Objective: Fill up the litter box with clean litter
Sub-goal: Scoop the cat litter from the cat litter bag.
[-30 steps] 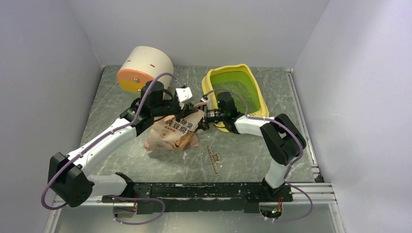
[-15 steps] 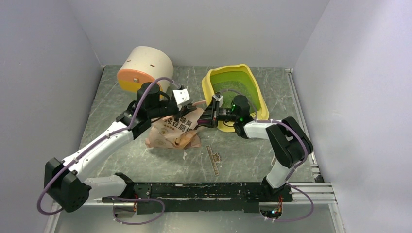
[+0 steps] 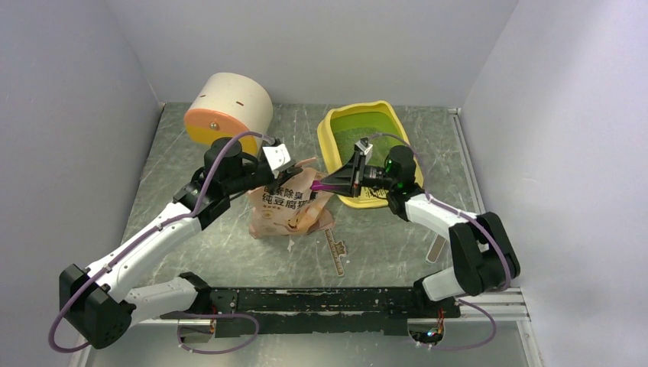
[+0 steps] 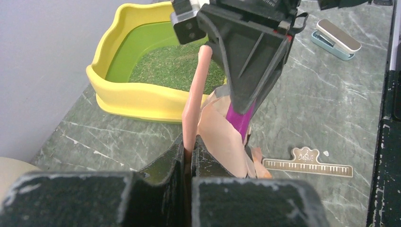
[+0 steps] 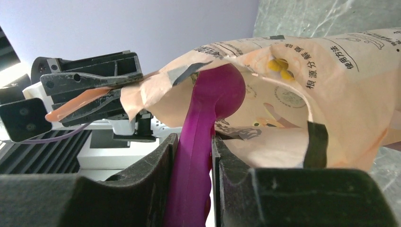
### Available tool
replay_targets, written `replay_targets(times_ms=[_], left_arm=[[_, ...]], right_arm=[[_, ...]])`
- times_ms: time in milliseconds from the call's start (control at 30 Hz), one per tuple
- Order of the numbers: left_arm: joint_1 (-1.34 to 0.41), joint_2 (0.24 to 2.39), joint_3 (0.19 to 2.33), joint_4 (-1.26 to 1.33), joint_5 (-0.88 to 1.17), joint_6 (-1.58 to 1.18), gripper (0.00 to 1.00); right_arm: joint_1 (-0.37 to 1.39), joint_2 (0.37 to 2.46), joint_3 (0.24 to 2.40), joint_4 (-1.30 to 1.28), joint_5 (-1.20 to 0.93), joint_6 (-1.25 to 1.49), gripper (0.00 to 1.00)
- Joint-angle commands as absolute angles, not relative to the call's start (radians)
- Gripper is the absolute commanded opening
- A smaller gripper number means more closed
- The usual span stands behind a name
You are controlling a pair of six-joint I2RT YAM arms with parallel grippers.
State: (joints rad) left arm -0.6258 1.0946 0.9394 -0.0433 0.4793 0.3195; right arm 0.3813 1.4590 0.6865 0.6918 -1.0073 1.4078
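Presently we note the left gripper (image 4: 187,153) pinching the pink bag (image 4: 222,137) by its edge, the right gripper (image 5: 194,142) clamped on the magenta scoop (image 5: 213,94) inside its mouth. The litter box (image 4: 137,99) sits just beside it, clean litter (image 4: 172,66) covering its pan.

Soft, even light came from above. Shadows under the arms on the table (image 3: 382,252) were faint and gray. The top picture looked sharp. Up close, the black left gripper (image 4: 187,153) looked dark and fuzzy at the bottom, and the right gripper (image 5: 193,151) did too. Things farther off looked clear.
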Motion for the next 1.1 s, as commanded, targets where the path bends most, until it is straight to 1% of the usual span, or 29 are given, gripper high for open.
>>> replay_targets(times_ms=[0,167,300,367,500,567,633,733,833,900,1067], left_arm=[[-0.631,1.062,0.951,0.002,0.443,0.355,0.05],[-0.623,1.064,0.979,-0.03,0.434,0.382,0.05],[-0.62,1.06,0.991,-0.032,0.46,0.402,0.05],[-0.62,1.068,1.004,-0.044,0.476,0.414,0.05],[-0.62,1.076,1.034,-0.09,0.487,0.46,0.05],[-0.617,1.063,1.043,-0.11,0.471,0.489,0.05],[-0.613,1.051,1.039,-0.113,0.462,0.517,0.05],[-0.605,1.051,1.043,-0.104,0.474,0.548,0.05],[-0.599,1.072,1.068,-0.089,0.497,0.557,0.05],[-0.592,1.086,1.099,-0.094,0.499,0.582,0.05],[-0.551,1.134,1.186,-0.178,0.559,0.645,0.05]], right_arm=[[0.344,1.385,0.695,0.575,-1.037,1.32,0.0],[0.339,1.392,0.714,0.515,-1.015,1.29,0.0],[0.381,1.445,0.723,0.64,-0.993,1.395,0.0],[0.392,1.463,0.744,0.628,-0.992,1.386,0.0],[0.293,1.417,0.749,0.475,-0.998,1.293,0.0],[0.246,1.389,0.734,0.438,-1.014,1.275,0.0],[0.235,1.382,0.726,0.425,-1.022,1.272,0.0],[0.282,1.393,0.711,0.493,-0.989,1.335,0.0],[0.368,1.433,0.724,0.583,-0.958,1.397,0.0],[0.383,1.441,0.728,0.613,-0.949,1.415,0.0],[0.246,1.394,0.678,0.545,-0.953,1.371,0.0]])
